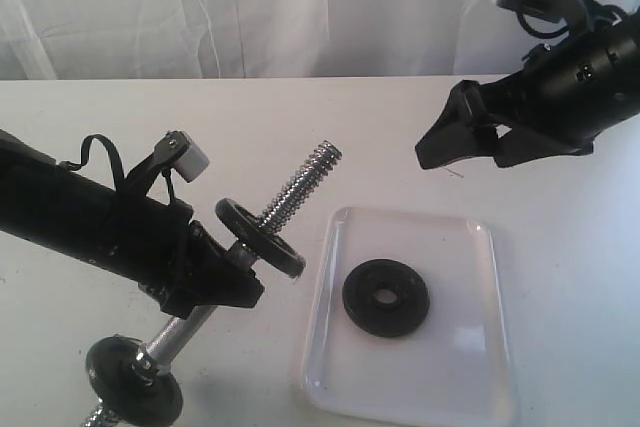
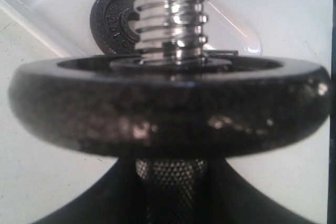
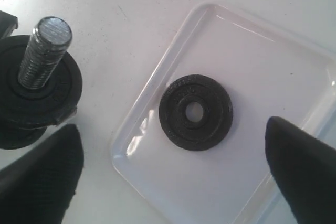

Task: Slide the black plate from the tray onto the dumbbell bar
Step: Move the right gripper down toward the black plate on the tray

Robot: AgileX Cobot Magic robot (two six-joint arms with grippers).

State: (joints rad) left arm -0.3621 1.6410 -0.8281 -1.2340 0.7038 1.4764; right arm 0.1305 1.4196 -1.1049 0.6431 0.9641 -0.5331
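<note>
Exterior view: saw a white table (image 1: 300,117), white curtain (image 1: 250,7) behind. Found the black plate (image 1: 360,299) flat in the tray (image 1: 450,352). Saw the right gripper (image 1: 462,159) spread wide, empty, the left gripper (image 1: 228,272) squeezing the dumbbell bar (image 1: 300,182).

White table (image 1: 250,127) under me, plain and matte, a faint mark or two on it. Behind its far edge I see a white curtain (image 1: 250,7) hanging in soft vertical folds, right across the back.
</note>
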